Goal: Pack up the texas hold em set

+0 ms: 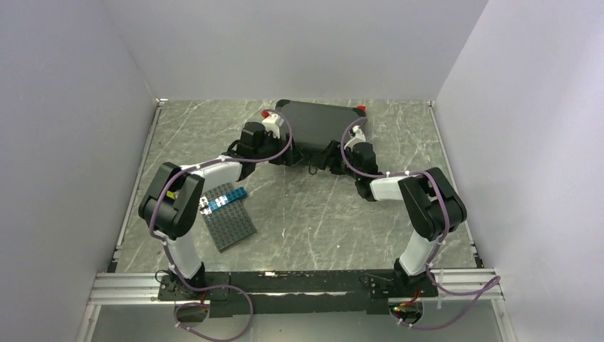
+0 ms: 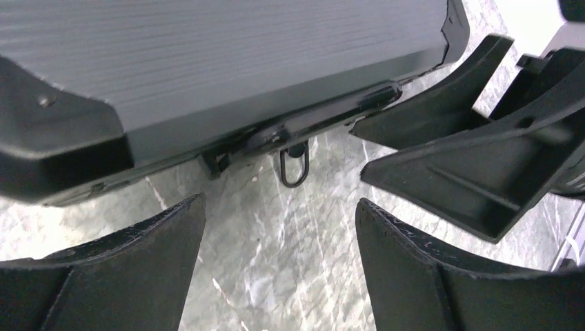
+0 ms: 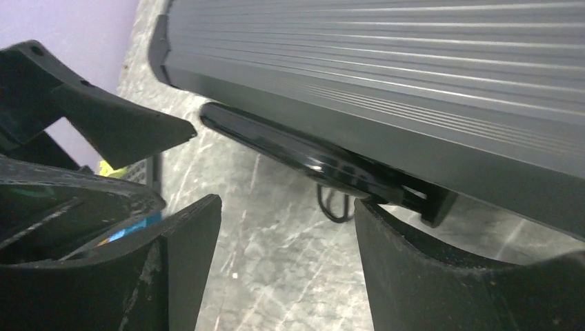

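Note:
The black hard case (image 1: 320, 122) lies shut at the back middle of the table, ribbed lid up. It fills the top of the left wrist view (image 2: 207, 55) and of the right wrist view (image 3: 414, 62). Its glossy handle (image 3: 303, 155) runs along the near side, with a small wire loop (image 2: 293, 169) hanging below. My left gripper (image 1: 283, 157) (image 2: 279, 207) is open and empty just in front of that side. My right gripper (image 1: 332, 159) (image 3: 286, 207) is open and empty beside it, one finger (image 3: 414, 262) right under the handle's end. No cards, discs or chips show.
A dark grey studded plate (image 1: 226, 214) with blue bricks (image 1: 229, 196) lies near the left arm. Small red pieces (image 1: 267, 114) (image 1: 361, 108) show at the case's far corners. The two grippers are close together; the right one's fingers (image 2: 469, 138) show in the left wrist view.

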`<state>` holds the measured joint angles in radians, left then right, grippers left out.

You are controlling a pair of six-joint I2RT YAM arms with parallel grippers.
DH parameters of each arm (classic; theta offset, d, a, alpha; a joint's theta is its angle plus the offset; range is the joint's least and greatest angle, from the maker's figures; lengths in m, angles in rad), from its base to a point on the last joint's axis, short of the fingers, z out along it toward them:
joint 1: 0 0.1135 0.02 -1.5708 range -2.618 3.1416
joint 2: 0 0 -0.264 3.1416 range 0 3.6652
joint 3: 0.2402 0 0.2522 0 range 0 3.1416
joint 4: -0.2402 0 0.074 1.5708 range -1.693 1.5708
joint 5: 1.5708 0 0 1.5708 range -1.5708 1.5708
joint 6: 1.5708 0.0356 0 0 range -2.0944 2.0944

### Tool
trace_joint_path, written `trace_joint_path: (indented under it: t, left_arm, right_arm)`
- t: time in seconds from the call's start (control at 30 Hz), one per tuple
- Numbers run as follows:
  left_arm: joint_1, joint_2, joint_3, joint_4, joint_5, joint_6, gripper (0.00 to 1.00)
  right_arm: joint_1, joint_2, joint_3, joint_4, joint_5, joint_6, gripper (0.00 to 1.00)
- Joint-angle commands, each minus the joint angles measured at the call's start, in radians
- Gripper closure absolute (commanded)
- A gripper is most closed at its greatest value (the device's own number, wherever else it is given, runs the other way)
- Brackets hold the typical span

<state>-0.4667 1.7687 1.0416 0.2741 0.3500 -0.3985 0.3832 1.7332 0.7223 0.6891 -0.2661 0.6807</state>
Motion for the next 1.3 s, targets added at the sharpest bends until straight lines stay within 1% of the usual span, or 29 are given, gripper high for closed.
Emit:
trace_joint_path:
  t: [0.0,0.27,0.5,0.67,0.83,0.97,1.07,1.27]
  left_arm:
    - [-0.009,0.048,0.085,0.062,0.047,-0.009,0.18]
    - [-0.009,0.133,0.140,0.062,0.054,-0.012,0.30]
    - [-0.009,0.105,0.115,0.079,0.026,0.000,0.31]
    - [-0.009,0.090,0.112,0.070,0.007,0.011,0.32]
    - [-0.009,0.080,0.111,0.063,-0.005,0.022,0.32]
    - [-0.010,0.074,0.110,0.059,-0.012,0.027,0.33]
    - [-0.010,0.067,0.105,0.059,-0.020,0.027,0.34]
    - [-0.009,0.009,0.065,0.073,-0.056,0.020,0.35]
  right_arm:
    - [-0.008,0.051,-0.023,0.117,0.086,-0.014,0.26]
    - [0.001,0.151,-0.022,0.206,0.087,0.024,0.28]
    - [0.021,0.231,0.007,0.236,0.087,0.034,0.30]
    - [0.047,0.255,0.011,0.223,0.131,0.015,0.30]
    - [0.052,0.298,0.005,0.293,0.128,0.028,0.29]
    - [0.052,0.317,0.000,0.374,0.094,0.053,0.30]
    - [0.054,0.300,-0.029,0.450,0.087,0.083,0.31]
    - [0.054,0.228,-0.101,0.581,0.122,0.119,0.33]
